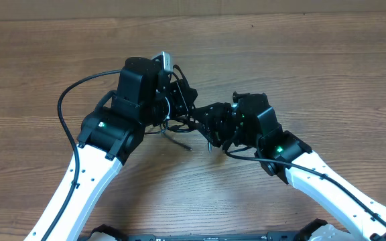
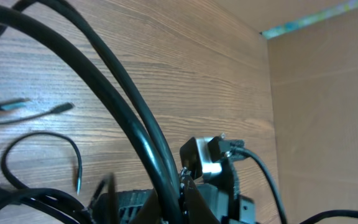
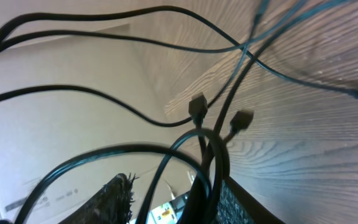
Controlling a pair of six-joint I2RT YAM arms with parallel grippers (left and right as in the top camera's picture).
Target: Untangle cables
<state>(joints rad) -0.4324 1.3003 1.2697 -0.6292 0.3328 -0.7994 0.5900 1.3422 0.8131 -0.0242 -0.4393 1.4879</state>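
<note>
The cables [image 1: 177, 125] are a small black tangle held up above the wooden table, strung between my two grippers. One loose strand [image 1: 181, 142] trails toward the front. My left gripper [image 1: 181, 100] comes in from the left. In the left wrist view the left gripper [image 2: 169, 202] is shut on two black cables [image 2: 126, 112] that run up and to the left. My right gripper [image 1: 210, 132] meets the tangle from the right. In the right wrist view the right gripper [image 3: 173, 202] has its jaws apart, with looped cables [image 3: 213, 168] against the right finger. Two plug ends [image 3: 197, 107] hang beyond it.
A cardboard wall [image 2: 319, 112] closes the table's far side. A thick black wire [image 1: 64, 107] fixed to the left arm bows out to the left. A loose cable end [image 2: 78, 177] and a blurred plug [image 2: 5, 107] hang above the wood [image 1: 300, 67].
</note>
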